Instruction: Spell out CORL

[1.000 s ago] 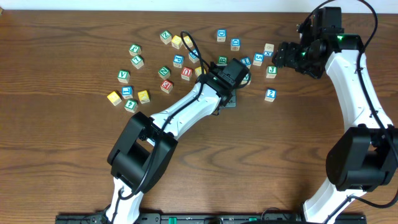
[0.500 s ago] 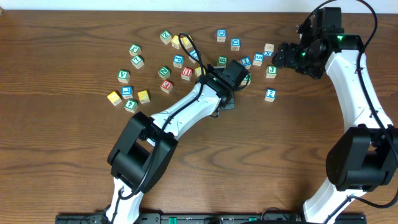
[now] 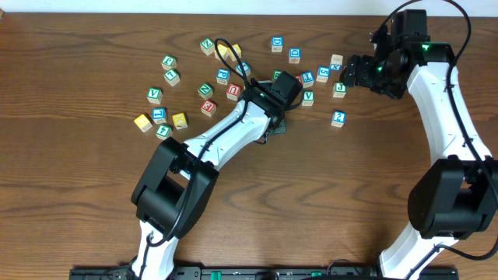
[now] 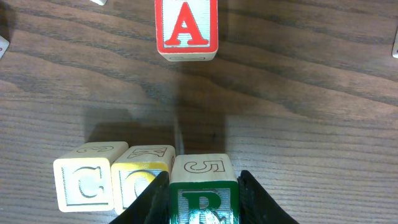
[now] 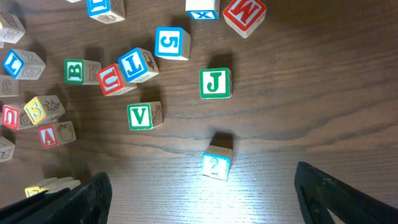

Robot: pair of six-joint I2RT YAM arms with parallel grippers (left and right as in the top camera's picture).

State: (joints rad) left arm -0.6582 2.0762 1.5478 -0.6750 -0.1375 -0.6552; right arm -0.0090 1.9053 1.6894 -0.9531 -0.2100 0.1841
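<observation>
My left gripper point(image 4: 200, 208) is shut on a green R block point(image 4: 200, 186). The R stands right beside a yellow O block point(image 4: 144, 180), with a cream C block point(image 4: 84, 183) left of that, so the row reads C, O, R. In the overhead view my left gripper point(image 3: 274, 124) covers this row. A blue L block point(image 5: 138, 64) lies among loose blocks. My right gripper point(image 5: 205, 205) is open and empty, high above a blue 2 block point(image 5: 216, 165), and also shows in the overhead view point(image 3: 354, 70).
A red A block point(image 4: 186, 28) lies just beyond the row. A green V point(image 5: 143, 115), a green J point(image 5: 214, 83) and a blue 5 point(image 5: 171, 42) lie near the L. Many more blocks point(image 3: 167, 93) are scattered at the back left.
My left gripper has moved left with the R block in it. The right arm has not moved.
</observation>
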